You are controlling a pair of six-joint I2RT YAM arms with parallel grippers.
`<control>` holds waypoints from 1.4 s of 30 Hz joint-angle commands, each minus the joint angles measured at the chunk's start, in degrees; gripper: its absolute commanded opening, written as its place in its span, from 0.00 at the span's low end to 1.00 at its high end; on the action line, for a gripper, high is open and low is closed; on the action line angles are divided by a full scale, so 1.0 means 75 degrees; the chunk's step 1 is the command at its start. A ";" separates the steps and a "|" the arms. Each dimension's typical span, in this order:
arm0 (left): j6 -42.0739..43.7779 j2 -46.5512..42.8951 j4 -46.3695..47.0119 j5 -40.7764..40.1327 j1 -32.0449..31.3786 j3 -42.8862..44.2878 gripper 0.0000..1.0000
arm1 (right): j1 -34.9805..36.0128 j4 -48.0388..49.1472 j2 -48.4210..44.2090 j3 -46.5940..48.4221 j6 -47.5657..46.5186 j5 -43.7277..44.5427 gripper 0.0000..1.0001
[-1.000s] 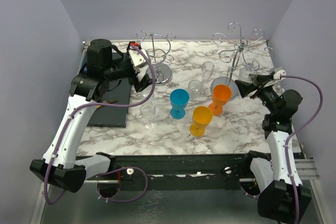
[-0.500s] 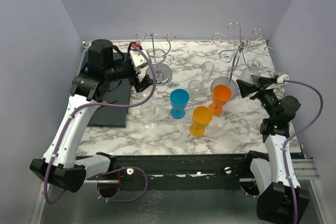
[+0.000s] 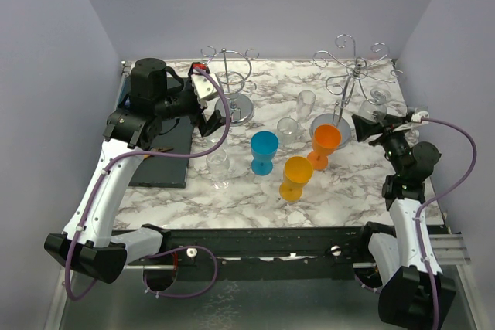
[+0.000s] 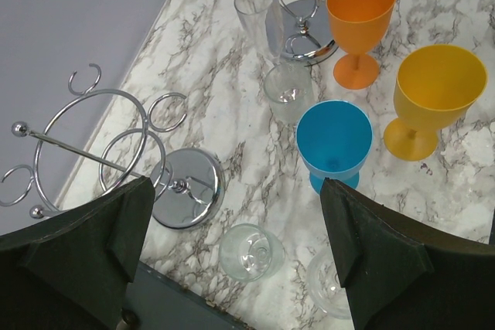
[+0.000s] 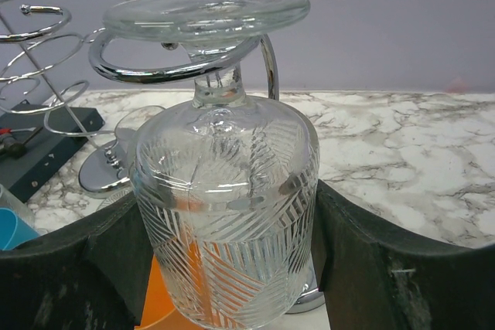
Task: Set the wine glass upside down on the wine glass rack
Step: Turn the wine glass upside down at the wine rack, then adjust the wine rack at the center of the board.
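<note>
My right gripper (image 5: pixel 232 268) clamps the inverted cut-glass wine glass (image 5: pixel 228 214), its stem inside a ring of the far-right chrome rack (image 5: pixel 178 71). Left gripper (image 4: pixel 236 199): wide, empty.

In the right wrist view the bottom edge cut off the rim of the wine glass (image 5: pixel 232 152) and the lower fingers of the right gripper (image 5: pixel 228 199). The rack (image 5: pixel 178 67) lost its top to the upper edge. The orange glass (image 5: pixel 166 303) showed partly as a warped patch behind the cut bowl, partly beside it. The blue glass (image 5: pixel 6 229) was a sliver at the left edge. In the left wrist view a clear glass (image 4: pixel 329 295) sat half behind a finger of the left gripper (image 4: pixel 236 191), just above the bottom edge. From above, the wine glass was small but could be told from the rack's wires.
</note>
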 commanded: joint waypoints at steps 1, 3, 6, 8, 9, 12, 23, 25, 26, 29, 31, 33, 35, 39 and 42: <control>0.0038 -0.0001 -0.0142 -0.0061 -0.0064 -0.0052 0.97 | -0.0013 -0.0264 0.0176 0.0164 0.0143 0.0313 0.42; 0.0022 0.0010 -0.0140 -0.0053 -0.0064 -0.0035 0.97 | -0.0013 -0.0418 0.0166 0.0230 0.0085 0.0221 0.56; -0.0022 0.0031 -0.0134 -0.0041 -0.0076 0.0005 0.97 | -0.0019 -0.0688 0.0107 0.0376 0.0014 0.0159 0.72; -0.0056 0.0051 -0.0132 -0.0021 -0.0088 0.0026 0.97 | -0.0017 -0.0984 0.0027 0.0503 -0.0095 0.0132 0.80; -0.0068 0.0059 -0.0125 -0.0012 -0.0088 0.0021 0.97 | -0.0013 -0.1144 -0.0035 0.0585 -0.0159 0.0147 0.84; -0.0123 0.0104 -0.0126 -0.0014 -0.0111 0.0053 0.98 | -0.0014 -0.1743 -0.0300 0.0777 -0.0286 0.0199 0.99; -0.1241 0.0831 -0.0015 -0.0178 -0.0181 0.0571 0.99 | -0.0013 -0.4693 -0.1594 0.2200 -0.0550 0.0096 1.00; -0.1573 0.1201 -0.0012 -0.0163 -0.0181 0.0932 0.99 | -0.0017 -0.5317 -0.1766 0.2701 -0.0679 -0.0170 0.99; -0.1773 0.1384 -0.0015 -0.0165 -0.0181 0.1182 0.99 | -0.0011 -0.5635 -0.1774 0.2997 -0.0686 -0.0281 1.00; -0.2200 0.1987 -0.0093 -0.0024 -0.0181 0.1990 0.99 | -0.0003 -0.6401 -0.1466 0.3952 -0.0581 -0.0674 1.00; -0.2444 0.2364 -0.0200 0.0142 -0.0209 0.2556 0.99 | -0.0001 -0.6514 -0.1133 0.4461 -0.0271 -0.0619 1.00; -0.2477 0.2722 -0.0384 0.0132 -0.0360 0.3141 0.98 | -0.0007 -0.6705 -0.0637 0.5129 -0.0022 -0.0486 1.00; -0.2289 0.3044 -0.0638 0.0011 -0.0586 0.3687 0.97 | -0.0003 -0.6965 -0.0018 0.5852 0.0142 -0.0345 0.99; -0.1480 0.3521 -0.1116 -0.0508 -0.1347 0.4481 0.97 | -0.0003 -0.7428 0.1427 0.7217 0.0411 0.0244 1.00; -0.0793 0.3891 -0.1396 -0.0834 -0.1916 0.4966 0.96 | -0.0001 -0.7646 0.2521 0.8123 0.0592 0.0566 0.99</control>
